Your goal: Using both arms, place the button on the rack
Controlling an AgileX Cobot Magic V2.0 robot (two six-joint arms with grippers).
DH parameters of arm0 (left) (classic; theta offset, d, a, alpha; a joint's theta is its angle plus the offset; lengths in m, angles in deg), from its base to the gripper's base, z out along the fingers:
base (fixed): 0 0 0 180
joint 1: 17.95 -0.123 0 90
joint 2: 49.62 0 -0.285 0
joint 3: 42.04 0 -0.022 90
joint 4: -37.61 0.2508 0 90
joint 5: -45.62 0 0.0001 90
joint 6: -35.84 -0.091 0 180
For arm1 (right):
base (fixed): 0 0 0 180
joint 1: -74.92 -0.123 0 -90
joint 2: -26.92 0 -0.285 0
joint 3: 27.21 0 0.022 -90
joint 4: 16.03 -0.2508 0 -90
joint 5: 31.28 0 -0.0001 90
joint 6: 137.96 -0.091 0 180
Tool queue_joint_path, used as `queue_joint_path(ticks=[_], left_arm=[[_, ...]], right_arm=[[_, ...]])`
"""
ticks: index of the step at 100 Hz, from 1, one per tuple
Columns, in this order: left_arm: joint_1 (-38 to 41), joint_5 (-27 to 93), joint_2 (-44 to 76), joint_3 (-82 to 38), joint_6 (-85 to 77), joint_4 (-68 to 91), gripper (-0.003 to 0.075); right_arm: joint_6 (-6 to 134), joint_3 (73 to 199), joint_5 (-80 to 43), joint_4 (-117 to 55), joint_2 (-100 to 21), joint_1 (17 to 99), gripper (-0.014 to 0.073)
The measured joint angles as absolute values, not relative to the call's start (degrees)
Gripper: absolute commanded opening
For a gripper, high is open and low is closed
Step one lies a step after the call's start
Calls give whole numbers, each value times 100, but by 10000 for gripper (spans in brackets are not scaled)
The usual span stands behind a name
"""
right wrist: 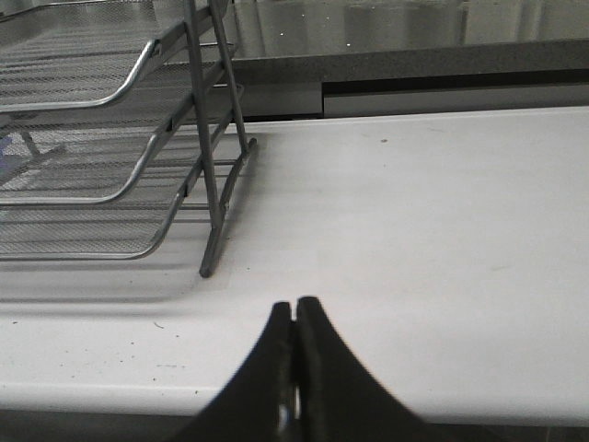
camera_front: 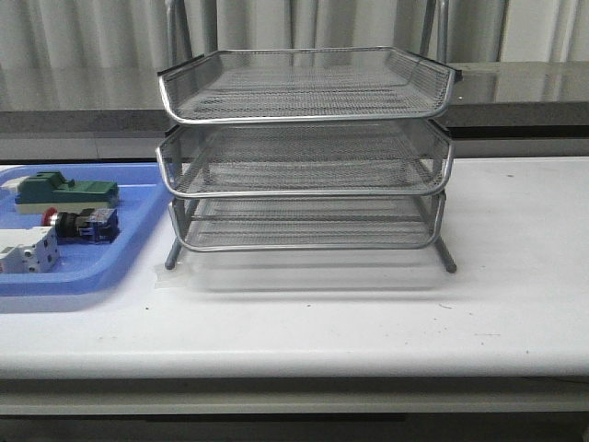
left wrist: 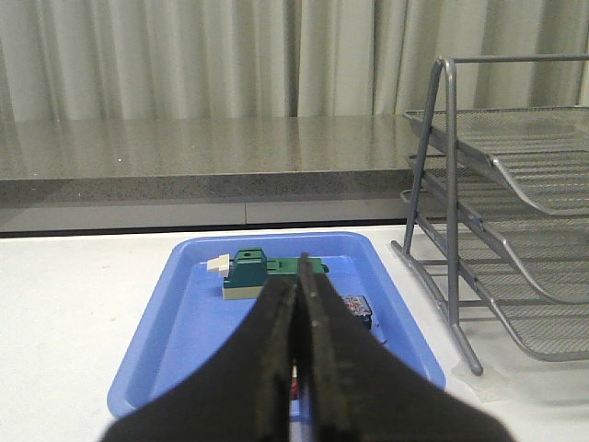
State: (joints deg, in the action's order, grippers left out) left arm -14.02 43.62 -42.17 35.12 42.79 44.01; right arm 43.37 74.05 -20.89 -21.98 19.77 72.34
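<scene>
The button [camera_front: 81, 224], red head with black and blue body, lies on its side in the blue tray [camera_front: 129, 267] at the table's left. In the left wrist view only its blue rear block [left wrist: 357, 308] shows past my fingers. The silver three-tier wire rack [camera_front: 306, 152] stands mid-table, also seen as the rack [left wrist: 515, 230] and the rack [right wrist: 101, 138] in the wrist views. My left gripper [left wrist: 297, 284] is shut and empty, held level in front of the table, short of the tray. My right gripper [right wrist: 294, 306] is shut and empty held level in front of the table's near edge. Neither arm shows in the front view.
The blue tray also holds a green block [camera_front: 66, 191] and a white block [camera_front: 28, 250]. A grey counter ledge [camera_front: 515, 92] and curtains run behind the table. The white table [camera_front: 368, 322] extends in front of and to the right of the rack.
</scene>
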Motion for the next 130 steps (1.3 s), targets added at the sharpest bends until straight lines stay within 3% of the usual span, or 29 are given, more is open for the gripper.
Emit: queue_joint_path(ticks=[77, 103, 130], left_arm=[[-1402, 4362, -4217, 3512, 4279, 4401, -20], [-1402, 4362, -4217, 3512, 4279, 4401, -20], [-1402, 4362, -4217, 3512, 4279, 4401, -20]], right_arm=[[4337, 7405, -2100, -2198, 1977, 7234, -61], [4337, 7405, -2735, -2339, 1977, 7234, -61], [4337, 8303, -2430, -2590, 1823, 7234, -61]])
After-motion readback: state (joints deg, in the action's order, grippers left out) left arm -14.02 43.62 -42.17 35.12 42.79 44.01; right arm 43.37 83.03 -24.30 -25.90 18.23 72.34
